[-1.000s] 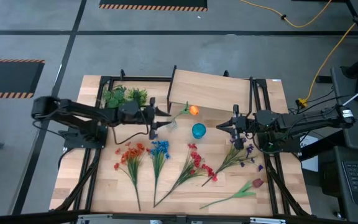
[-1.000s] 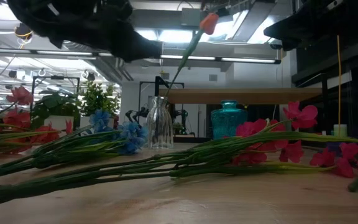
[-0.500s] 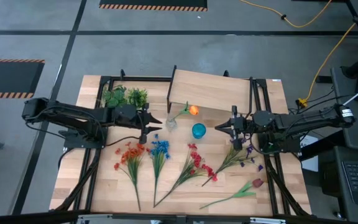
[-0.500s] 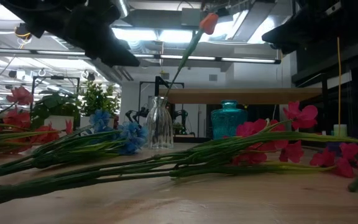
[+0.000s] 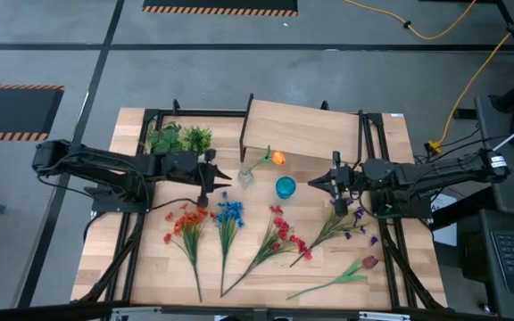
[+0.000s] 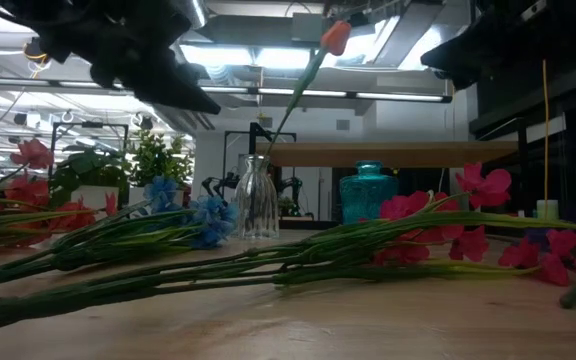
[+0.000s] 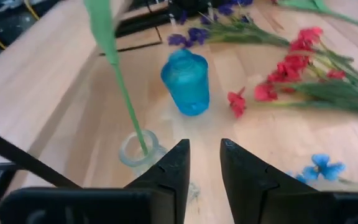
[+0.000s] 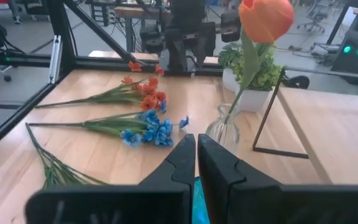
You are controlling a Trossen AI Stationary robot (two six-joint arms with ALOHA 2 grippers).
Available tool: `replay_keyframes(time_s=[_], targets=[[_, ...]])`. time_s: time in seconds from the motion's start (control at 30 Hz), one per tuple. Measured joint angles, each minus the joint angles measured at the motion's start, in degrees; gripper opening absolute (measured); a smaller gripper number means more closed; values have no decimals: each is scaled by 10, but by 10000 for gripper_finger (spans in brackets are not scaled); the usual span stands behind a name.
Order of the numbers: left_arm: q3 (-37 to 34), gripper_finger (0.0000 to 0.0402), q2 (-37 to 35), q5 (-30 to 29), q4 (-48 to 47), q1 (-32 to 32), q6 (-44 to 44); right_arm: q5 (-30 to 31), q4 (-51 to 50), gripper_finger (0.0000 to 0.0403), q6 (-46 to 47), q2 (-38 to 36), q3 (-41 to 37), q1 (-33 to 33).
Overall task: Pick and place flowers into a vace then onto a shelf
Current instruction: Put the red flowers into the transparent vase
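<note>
**High view and wrist views: one tulip in the glass vase, the rest flat on the table**

High view laid out the whole table (image 5: 150, 267). At nine o'clock the left gripper (image 5: 215, 177) hovered above the board, pointing toward the centre, just beside the clear glass vase (image 5: 246, 176). Its left wrist view showed what the overhead did not: the two dark fingers (image 7: 171, 168) stood slightly apart with nothing between them, and a green stem entered the mouth of the glass vase directly ahead.

Toward six o'clock lay the loose flowers: an orange-red spray (image 5: 186, 223), a blue spray (image 5: 228, 214), a red-pink spray (image 5: 284, 234), a purple spray (image 5: 351, 218) and a dark red bud (image 5: 369, 262). Two green tufts (image 5: 178, 138) sat at eleven o'clock.

At the centre the orange tulip (image 5: 277, 158) stood in the glass vase, leaning toward the shelf (image 5: 302, 129) at twelve o'clock. A teal vase (image 5: 285, 187) stood just beside the glass one. Only the low view showed the tulip's bloom (image 6: 335, 37) rising well above the shelf board (image 6: 368, 153).

At three o'clock the right gripper (image 5: 315, 182) hovered near the teal vase. Its wrist view showed its fingers (image 8: 182, 163) pressed together, holding nothing, facing the tulip (image 8: 265, 18) and the other arm beyond.
</note>
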Motion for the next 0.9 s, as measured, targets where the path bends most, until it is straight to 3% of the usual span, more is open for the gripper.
replay_keyframes(time_s=[0.17,0.5,0.9], targets=[[0,58,20,35,0,-1,-10,0,-3,23,0,39,0,0],[0,4,57,-3,5,-37,-30,0,97,7,-64,117,0,0],[28,2,54,-116,-42,-159,-127,-2,113,17,-62,109,0,0]])
